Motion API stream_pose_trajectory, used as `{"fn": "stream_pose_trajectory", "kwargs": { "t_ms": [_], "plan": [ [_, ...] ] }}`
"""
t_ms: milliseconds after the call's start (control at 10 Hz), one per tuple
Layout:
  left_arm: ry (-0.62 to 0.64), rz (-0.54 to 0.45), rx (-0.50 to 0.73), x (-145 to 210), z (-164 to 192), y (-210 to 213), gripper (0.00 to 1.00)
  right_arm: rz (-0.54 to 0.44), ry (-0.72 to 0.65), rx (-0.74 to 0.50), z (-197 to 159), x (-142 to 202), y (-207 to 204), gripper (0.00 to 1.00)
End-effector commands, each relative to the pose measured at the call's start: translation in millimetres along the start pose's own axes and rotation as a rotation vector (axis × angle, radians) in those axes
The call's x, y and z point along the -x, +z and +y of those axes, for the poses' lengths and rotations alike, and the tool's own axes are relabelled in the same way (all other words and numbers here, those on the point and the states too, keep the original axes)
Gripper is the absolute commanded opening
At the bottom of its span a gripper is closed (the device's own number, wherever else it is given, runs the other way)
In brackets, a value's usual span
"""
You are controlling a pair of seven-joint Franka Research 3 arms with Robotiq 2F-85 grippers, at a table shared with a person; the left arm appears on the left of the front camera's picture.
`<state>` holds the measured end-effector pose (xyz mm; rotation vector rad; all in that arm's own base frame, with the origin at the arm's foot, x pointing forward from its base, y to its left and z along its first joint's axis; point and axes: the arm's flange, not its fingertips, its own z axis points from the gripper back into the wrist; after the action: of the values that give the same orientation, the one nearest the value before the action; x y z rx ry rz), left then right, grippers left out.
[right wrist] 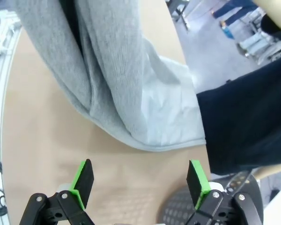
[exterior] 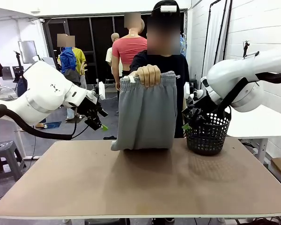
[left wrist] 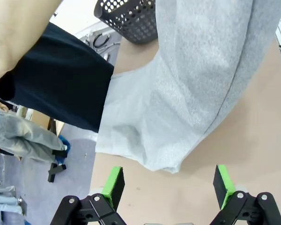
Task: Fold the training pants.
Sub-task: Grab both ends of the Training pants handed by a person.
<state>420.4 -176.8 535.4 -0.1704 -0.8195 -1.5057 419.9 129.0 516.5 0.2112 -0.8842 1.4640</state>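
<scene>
A person across the table holds the light grey training pants point(exterior: 147, 112) up by the waistband with one hand point(exterior: 149, 75), and the lower folds rest on the tabletop. My left gripper point(exterior: 102, 123) hovers open to the left of the pants, above the far table edge. In the left wrist view the grey cloth point(left wrist: 196, 93) hangs just beyond my open left gripper point(left wrist: 168, 185). My right gripper point(exterior: 187, 123) is open to the right of the pants, in front of the basket. Its wrist view shows the cloth point(right wrist: 117, 84) draped ahead of the open right gripper point(right wrist: 140, 180).
A black mesh basket point(exterior: 207, 133) stands at the far right of the brown table point(exterior: 140, 187), close by my right gripper. The person in a dark top point(exterior: 182, 70) stands right behind the pants. A white table point(exterior: 257, 122) lies off to the right.
</scene>
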Motion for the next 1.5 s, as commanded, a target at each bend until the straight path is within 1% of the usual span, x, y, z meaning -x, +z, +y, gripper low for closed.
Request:
{"fn": "stream_pose_trajectory", "kwargs": {
  "t_ms": [0,200,400,500,600,800,900,1000,1200,1400],
  "plan": [
    [-0.010,-0.094,0.009,0,1,-9,1.00,-0.065,0.012,-0.014,-6,1,-9,1.00],
    [-0.011,-0.160,0.073,-5,-3,-11,1.00,-0.105,0.004,-0.049,-3,-2,-12,1.00],
    [-0.016,-0.204,0.092,-10,-11,-14,1.00,-0.143,0.004,-0.086,2,-4,-13,1.00],
    [-0.011,-0.228,0.067,-11,-11,-16,1.00,-0.181,0.014,-0.085,4,-7,-14,1.00],
    [-0.001,-0.265,0.062,-13,-12,-18,1.00,-0.215,0.018,-0.104,6,-9,-15,1.00],
    [0.013,-0.315,0.045,-15,-15,-26,1.00,-0.287,0.029,-0.103,8,-11,-14,1.00],
    [0.020,-0.362,0.055,-14,-15,-30,1.00,-0.322,0.037,-0.099,7,-12,-15,1.00],
    [0.022,-0.424,0.090,-15,-16,-33,1.00,-0.355,0.041,-0.106,6,-12,-15,1.00],
    [0.042,-0.505,0.114,-19,-18,-35,1.00,-0.436,0.056,-0.117,4,-14,-15,1.00],
    [0.032,-0.583,0.143,-26,-19,-35,1.00,-0.502,0.063,-0.153,4,-20,-16,1.00]
  ]
}}
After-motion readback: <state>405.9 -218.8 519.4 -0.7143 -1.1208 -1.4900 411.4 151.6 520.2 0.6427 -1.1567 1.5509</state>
